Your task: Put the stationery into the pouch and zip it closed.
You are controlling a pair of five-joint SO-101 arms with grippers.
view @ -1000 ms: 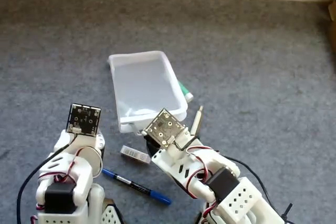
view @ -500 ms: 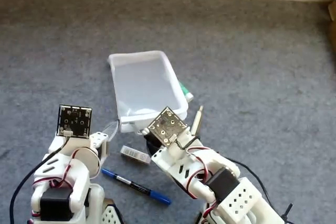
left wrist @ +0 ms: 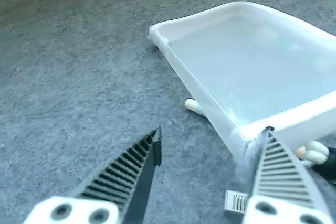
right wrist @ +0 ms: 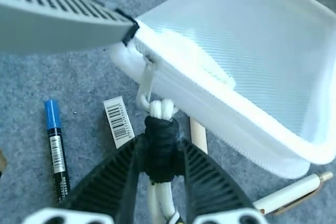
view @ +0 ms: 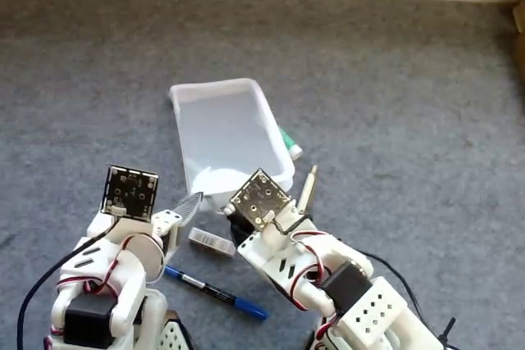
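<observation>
The white mesh pouch (view: 220, 130) lies flat mid-table, its mouth end toward the arms. My right gripper (right wrist: 160, 146) is shut on the black zipper pull (right wrist: 159, 129) with its white cord, at the pouch's near corner (view: 230, 211). My left gripper (left wrist: 212, 131) is open, and one fingertip (left wrist: 268, 136) touches the pouch's (left wrist: 247, 72) near edge. A blue pen (view: 212, 290) and a barcoded eraser (view: 212, 240) lie on the carpet between the arms. A beige pen (view: 308, 187) and a green-capped item (view: 289, 143) lie beside the pouch on its right.
Grey carpet covers the table. A thin pale stick (right wrist: 198, 135) pokes out from under the pouch near the zipper pull. The other arm's grey finger (right wrist: 58, 19) crosses the right wrist view at the pouch's corner. Open carpet lies left of and beyond the pouch.
My left arm has swung right toward the pouch, bringing its open fingers up to the near edge. The right arm has held still on the zipper pull.
</observation>
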